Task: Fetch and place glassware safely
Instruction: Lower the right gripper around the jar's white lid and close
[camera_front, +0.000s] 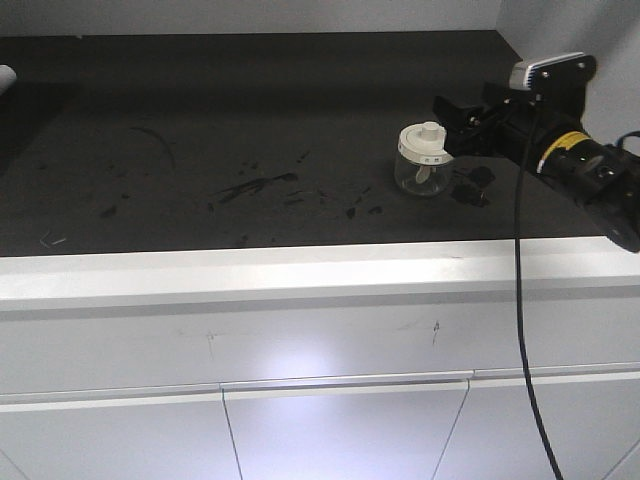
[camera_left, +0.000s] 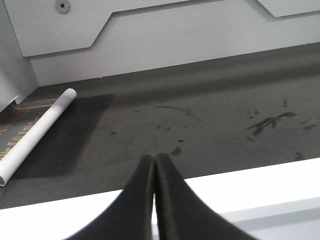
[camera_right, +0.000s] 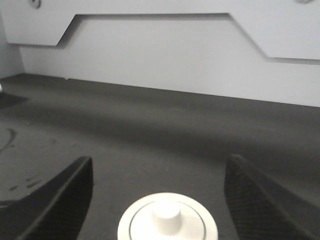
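Observation:
The glassware (camera_front: 424, 160) is a small squat clear jar with a cream-white knobbed lid, standing upright on the dark counter top (camera_front: 200, 130) at the right. My right gripper (camera_front: 455, 128) reaches in from the right, open, its fingers just right of and above the lid. In the right wrist view the lid (camera_right: 168, 223) sits low between the two spread fingers (camera_right: 65, 195), apart from both. My left gripper (camera_left: 153, 162) is shut with nothing in it, hovering short of the counter's white front edge (camera_left: 250, 185); it is out of the front view.
A white rolled tube (camera_left: 35, 135) lies at the far left of the counter, its end showing in the front view (camera_front: 5, 76). Dark scuff marks (camera_front: 250, 187) streak the surface. White wall panels (camera_right: 165, 55) stand behind; cabinet drawers (camera_front: 340, 420) are below the front edge. A black cable (camera_front: 522, 320) hangs from the right arm.

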